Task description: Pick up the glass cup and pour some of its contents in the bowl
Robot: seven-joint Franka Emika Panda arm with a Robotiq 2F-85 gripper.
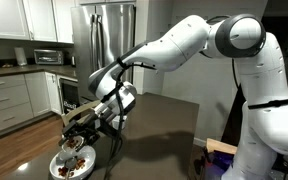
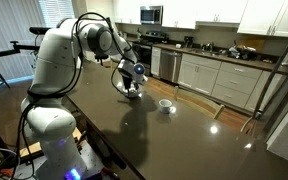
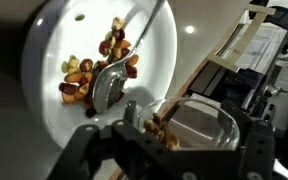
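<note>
The glass cup (image 3: 199,125) is clear and lies tilted between my gripper's (image 3: 192,132) dark fingers, which are shut on it. Small brown contents (image 3: 160,128) have gathered at the cup's lower side, towards the bowl. The wide white bowl (image 3: 44,60) fills the upper left of the wrist view, with brown and red pieces and a metal spoon (image 3: 109,85) inside. In both exterior views the gripper (image 1: 84,120) (image 2: 132,78) hangs just above the bowl (image 1: 58,165) (image 2: 132,95) on the dark table.
A small white cup (image 2: 165,105) stands on the dark table (image 2: 184,140), apart from the bowl. The bowl sits near the table's edge (image 1: 96,168). A steel fridge (image 1: 109,40) and kitchen counters (image 2: 224,70) lie beyond the table.
</note>
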